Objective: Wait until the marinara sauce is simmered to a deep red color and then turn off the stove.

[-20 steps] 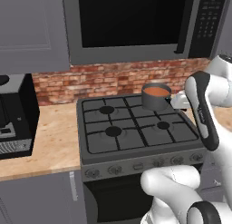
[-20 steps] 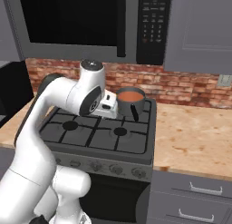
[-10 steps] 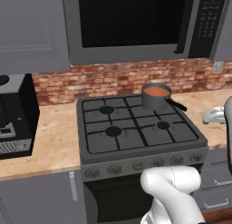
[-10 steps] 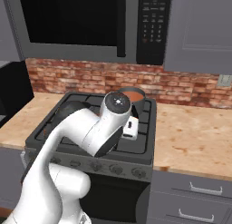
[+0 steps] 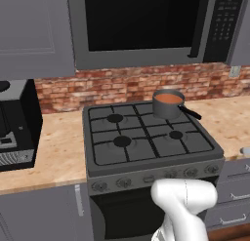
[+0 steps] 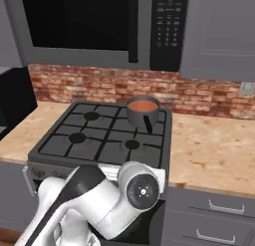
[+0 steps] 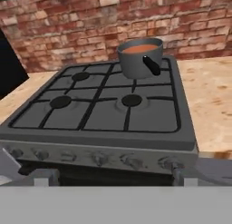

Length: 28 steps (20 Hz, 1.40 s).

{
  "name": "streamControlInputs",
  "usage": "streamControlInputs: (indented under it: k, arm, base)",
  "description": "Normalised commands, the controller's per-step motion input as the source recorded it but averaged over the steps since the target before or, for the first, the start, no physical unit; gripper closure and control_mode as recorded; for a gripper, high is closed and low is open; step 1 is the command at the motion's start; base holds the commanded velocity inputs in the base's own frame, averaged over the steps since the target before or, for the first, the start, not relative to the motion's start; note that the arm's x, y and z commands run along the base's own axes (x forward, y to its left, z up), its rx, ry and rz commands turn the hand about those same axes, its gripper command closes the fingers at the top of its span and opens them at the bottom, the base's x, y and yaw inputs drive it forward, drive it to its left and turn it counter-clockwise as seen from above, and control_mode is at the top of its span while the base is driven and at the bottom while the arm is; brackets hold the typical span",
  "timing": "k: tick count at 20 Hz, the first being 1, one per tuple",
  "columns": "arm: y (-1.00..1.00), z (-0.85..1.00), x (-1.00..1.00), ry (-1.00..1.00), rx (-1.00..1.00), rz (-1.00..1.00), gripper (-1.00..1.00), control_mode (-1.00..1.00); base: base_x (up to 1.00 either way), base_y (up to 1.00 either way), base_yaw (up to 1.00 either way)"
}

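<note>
Left base cam: behind-left, high, looking down over the stove (image 5: 146,137). Right base cam: behind-right, same stove (image 6: 104,135) from the other side. Hand cam: low and close, level with the knob row, facing the brick wall (image 7: 113,19). All three share the saucepan (image 7: 140,60).

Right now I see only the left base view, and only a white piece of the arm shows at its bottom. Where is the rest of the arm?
Observer: In the right base view the arm is folded low, in front of the oven door of the stove.
Operator: Where does the hand camera look?
Observer: At the stove front from low down: the knobs lie near the bottom, and the marinara sauce beyond looks orange-red.
Operator: And the pan handle?
Observer: In the hand view the black handle points toward the camera and stops far short of the knobs.
</note>
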Motion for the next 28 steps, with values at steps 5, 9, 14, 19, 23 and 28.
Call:
streamControlInputs:
  k: [5, 9, 14, 19, 23, 28]
  arm:
    - [-0.16, -0.24, -0.56, -0.43, 0.00, 0.00, -1.00, -1.00]
    - [-0.07, -0.30, -0.18, -0.33, 0.00, 0.00, -1.00, -1.00]
    - [-0.02, -0.31, 0.10, -0.19, 0.00, 0.03, -1.00, -1.00]
    - [-0.08, -0.36, 0.42, -0.13, 0.01, 0.03, -1.00, -1.00]
    - [-0.08, -0.39, 0.44, -0.12, 0.02, 0.04, -1.00, -1.00]
    - [-0.08, -0.46, 0.54, -0.10, 0.01, 0.01, -1.00, -1.00]
  base:
    - [0.00, 0.00, 0.00]
    - [0.00, 0.00, 0.00]
    - [0.00, 0.00, 0.00]
    - [0.00, 0.00, 0.00]
    - [0.00, 0.00, 0.00]
    - [0.00, 0.00, 0.00]
